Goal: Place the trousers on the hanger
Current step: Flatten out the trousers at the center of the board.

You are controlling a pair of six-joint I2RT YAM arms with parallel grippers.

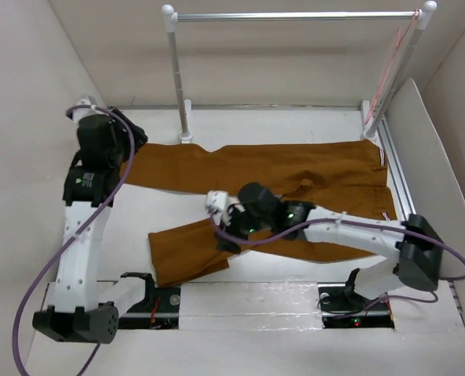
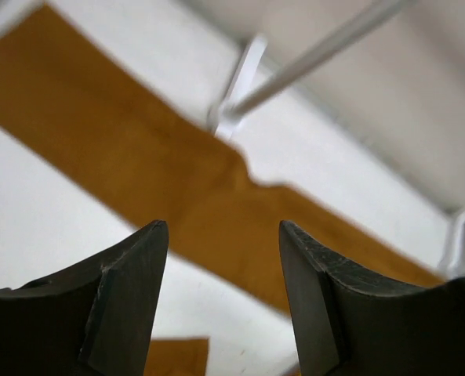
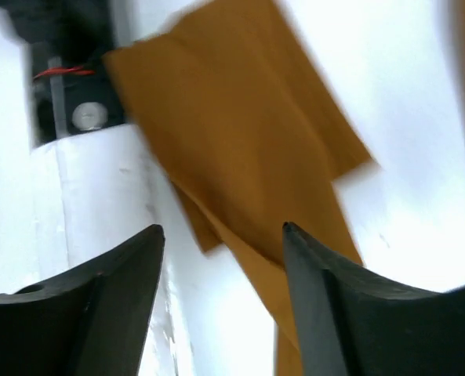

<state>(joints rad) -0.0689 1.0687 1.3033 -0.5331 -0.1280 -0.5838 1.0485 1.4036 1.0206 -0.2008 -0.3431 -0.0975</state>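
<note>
The trousers (image 1: 279,168) lie flat on the white desk (image 1: 177,207), a soft, matte rust-brown cloth with few creases. The waistband is at the right, near the right post of the rail (image 1: 295,16). One leg runs straight left along the far side; the other bends toward the near left and ends in a squarish hem by the left arm's base.

The hanger (image 1: 393,59), a thin pale pink wire triangle, hangs at the right end of the smooth silver rail, close against its white post and well apart from the trousers.

The left tool (image 2: 220,235) is released, its dark, wedge-shaped fingers (image 2: 130,298) spread with nothing between them. It hangs above the far leg, near the rail's left post.

The right tool (image 3: 224,235) is likewise spread and empty, above the near leg. Its blurred wrist view shows the hem end with one layer of cloth overlapping another.
</note>
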